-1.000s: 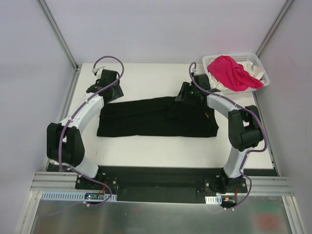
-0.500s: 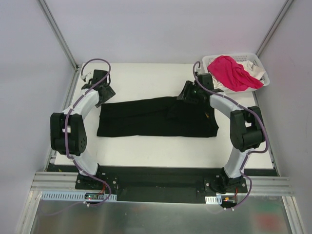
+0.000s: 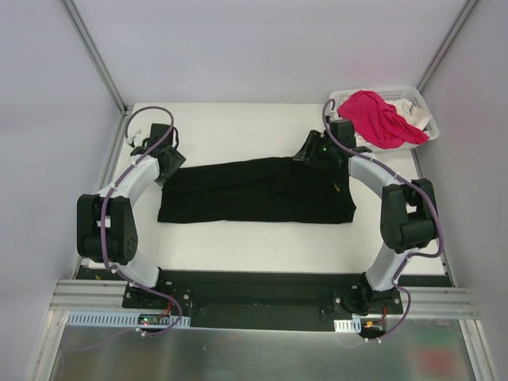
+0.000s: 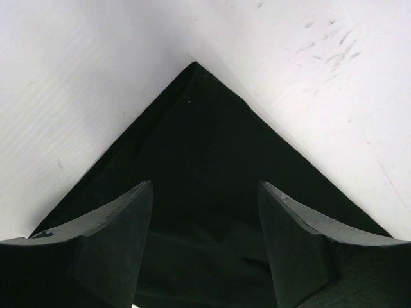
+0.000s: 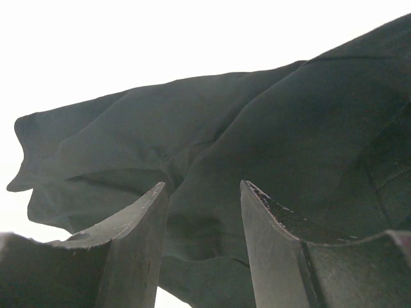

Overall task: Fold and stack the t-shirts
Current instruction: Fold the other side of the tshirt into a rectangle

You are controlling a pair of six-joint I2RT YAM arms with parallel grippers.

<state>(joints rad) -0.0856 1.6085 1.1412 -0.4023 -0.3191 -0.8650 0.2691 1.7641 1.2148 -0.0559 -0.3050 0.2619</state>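
The black t-shirt (image 3: 254,192) lies folded into a long strip across the white table (image 3: 254,246). My left gripper (image 3: 169,167) hovers open at the strip's far left corner; in the left wrist view that corner of the black t-shirt (image 4: 196,147) lies under and beyond the left gripper (image 4: 205,189). My right gripper (image 3: 311,158) is open over the far edge of the strip's right part. In the right wrist view, rumpled folds of the black t-shirt (image 5: 212,141) show behind the right gripper (image 5: 202,186). The pink t-shirt (image 3: 377,115) and the white t-shirt (image 3: 410,105) lie in the basket.
The white lattice basket (image 3: 432,132) stands at the table's far right corner, close behind my right arm. Metal frame posts rise at both far corners. Bare table surface shows in front of and behind the strip.
My left gripper has come from the far left of the table down to the black t-shirt's far left corner. My right gripper has edged slightly right along the far edge.
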